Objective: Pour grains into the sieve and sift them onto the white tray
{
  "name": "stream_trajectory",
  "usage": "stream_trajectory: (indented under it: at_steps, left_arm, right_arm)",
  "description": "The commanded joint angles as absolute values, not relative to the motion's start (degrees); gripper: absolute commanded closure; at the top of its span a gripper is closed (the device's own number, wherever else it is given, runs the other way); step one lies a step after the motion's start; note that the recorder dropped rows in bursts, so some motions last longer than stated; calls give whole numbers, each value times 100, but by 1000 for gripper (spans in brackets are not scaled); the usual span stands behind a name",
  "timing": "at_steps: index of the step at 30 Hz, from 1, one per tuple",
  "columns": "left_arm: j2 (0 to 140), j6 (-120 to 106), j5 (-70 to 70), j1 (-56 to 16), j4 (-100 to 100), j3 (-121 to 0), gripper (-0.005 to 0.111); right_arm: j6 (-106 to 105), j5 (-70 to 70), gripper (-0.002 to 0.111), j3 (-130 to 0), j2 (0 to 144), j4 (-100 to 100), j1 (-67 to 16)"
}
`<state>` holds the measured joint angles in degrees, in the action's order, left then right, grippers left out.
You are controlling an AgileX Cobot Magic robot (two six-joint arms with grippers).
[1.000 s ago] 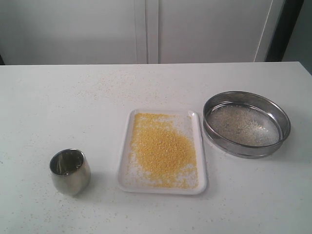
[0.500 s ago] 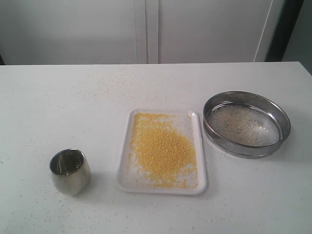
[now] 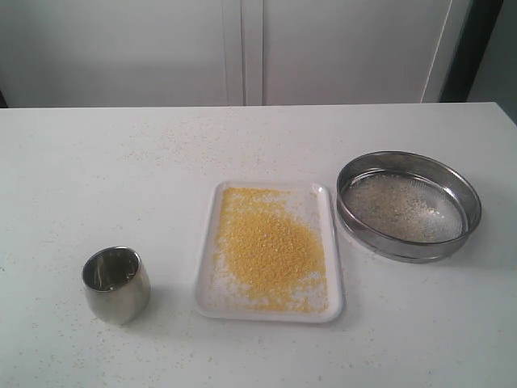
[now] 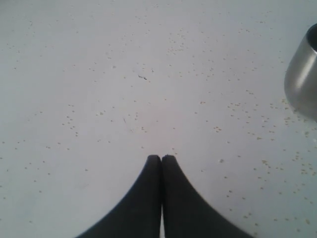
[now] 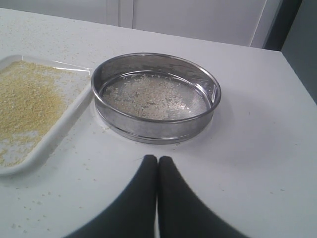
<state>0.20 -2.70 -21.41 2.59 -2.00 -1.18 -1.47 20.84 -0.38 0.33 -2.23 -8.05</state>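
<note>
The white tray lies mid-table with a yellow heap of grains spread over it; its corner and grains also show in the right wrist view. The steel sieve rests on the table to the tray's right, with pale whitish bits left on its mesh. My right gripper is shut and empty, high over the table and well back from the sieve. My left gripper is shut and empty over bare table. Neither arm shows in the exterior view.
A small rounded steel cup stands left of the tray; its side edges into the left wrist view. Stray grains dot the white table. White cabinet doors stand behind the table's far edge.
</note>
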Motion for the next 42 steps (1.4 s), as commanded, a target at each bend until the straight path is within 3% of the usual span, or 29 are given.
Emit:
stream_trajectory:
  at_steps: [1,42]
  left_arm:
    - [0,-285,-2085,281,-209,-52,107]
    - [0,-285,-2014,281,-209,0,107]
  right_arm:
    - [-127,2003,108,0,0,-256,-827]
    - [0,1993,108,0,0,-256,-827]
